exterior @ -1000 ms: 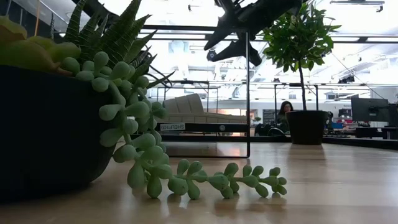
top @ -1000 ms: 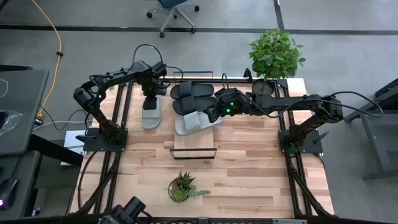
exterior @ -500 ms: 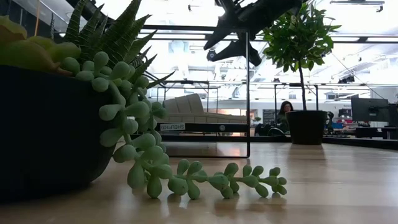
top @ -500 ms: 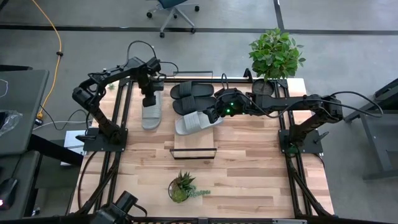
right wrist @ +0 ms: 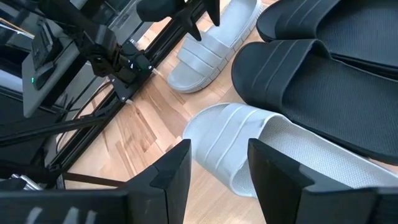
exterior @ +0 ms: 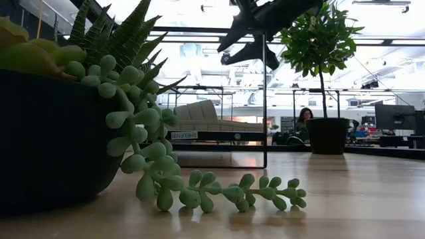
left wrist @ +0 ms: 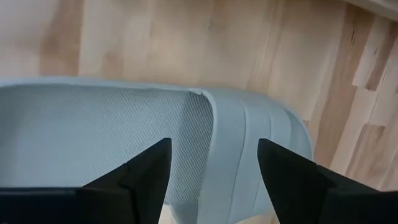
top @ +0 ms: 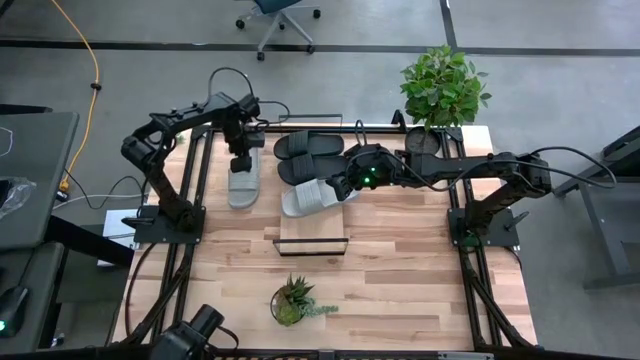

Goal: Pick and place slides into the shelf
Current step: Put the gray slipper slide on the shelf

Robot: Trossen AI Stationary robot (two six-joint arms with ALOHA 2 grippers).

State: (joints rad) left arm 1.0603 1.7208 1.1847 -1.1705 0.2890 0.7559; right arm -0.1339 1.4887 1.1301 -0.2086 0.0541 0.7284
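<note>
A light grey slide (top: 243, 180) lies sole down on the table, left of the shelf (top: 313, 230). My left gripper (top: 240, 157) stands open just over its strap; in the left wrist view the gripper (left wrist: 213, 148) looks down on the strap (left wrist: 239, 143), touching nothing that I can see. A second grey slide (top: 316, 196) lies across the shelf's board, with two black slides (top: 308, 156) side by side beyond it. My right gripper (top: 342, 185) hovers open above that grey slide (right wrist: 292, 152). The low view shows it (exterior: 246, 50) up near the top of the wire frame.
A leafy potted plant (top: 443, 85) stands at the table's far right corner. A small succulent pot (top: 292, 302) sits near the front edge and fills the low view's left (exterior: 46, 133). The shelf's black wire frame (exterior: 264, 99) rises upright. A person (exterior: 304, 118) sits far behind.
My left gripper has opened over the strap of the left grey slide and turned a little. The slide lies where it was. My right arm has kept still.
</note>
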